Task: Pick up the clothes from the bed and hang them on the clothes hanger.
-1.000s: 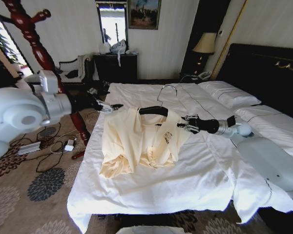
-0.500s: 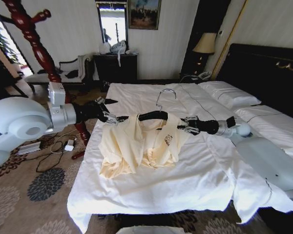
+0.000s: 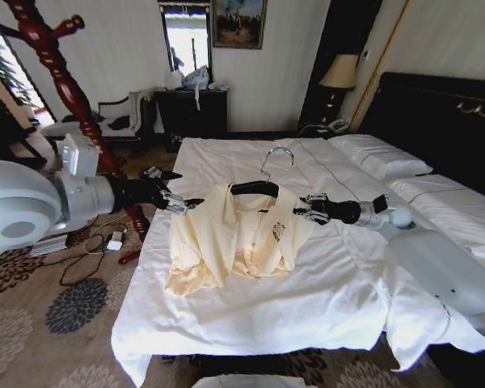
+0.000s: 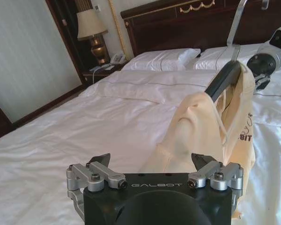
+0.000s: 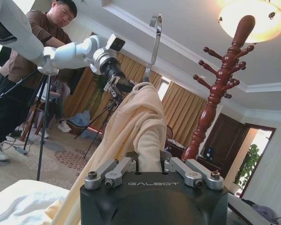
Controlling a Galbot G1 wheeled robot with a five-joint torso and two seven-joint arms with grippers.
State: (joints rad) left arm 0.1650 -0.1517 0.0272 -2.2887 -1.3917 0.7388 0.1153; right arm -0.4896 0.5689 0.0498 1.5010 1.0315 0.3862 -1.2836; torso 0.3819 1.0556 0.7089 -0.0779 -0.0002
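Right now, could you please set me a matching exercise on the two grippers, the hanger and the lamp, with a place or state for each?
Things:
1. left gripper
2. right gripper
3. hanger
4. lamp

Places or states:
a. inside the shoulders of the shirt, hook pointing up
b. beside the dark headboard
c. open, at one shoulder of the shirt
d. shut on the shirt's other shoulder

Pairs: 1-c, 2-d, 3-a, 4-b

Open left tool (image 4: 152, 165) beside clothes (image 4: 201, 126)
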